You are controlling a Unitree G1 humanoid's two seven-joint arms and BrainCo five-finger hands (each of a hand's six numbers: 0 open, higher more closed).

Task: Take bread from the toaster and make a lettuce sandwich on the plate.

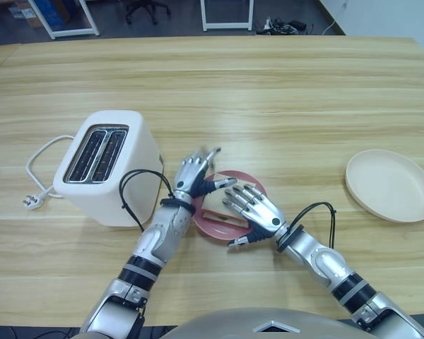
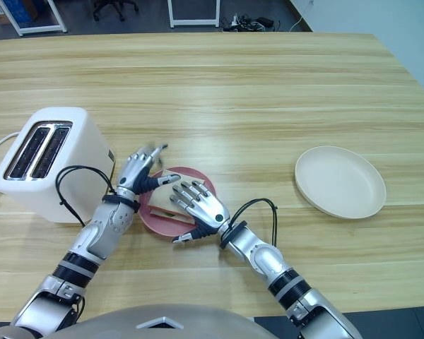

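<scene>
Both views looked forward and down from the head onto the table (image 1: 283, 92), near enough that the left hand (image 1: 195, 175) and right hand (image 1: 258, 210) sat at lower centre while the table's far edge ran along the top. The two viewpoints lay just beside each other, so the toaster (image 1: 109, 166) stood nearer the left edge in the right eye view. Both shared the toaster, red plate (image 1: 213, 232) and cream plate (image 1: 390, 185).
</scene>
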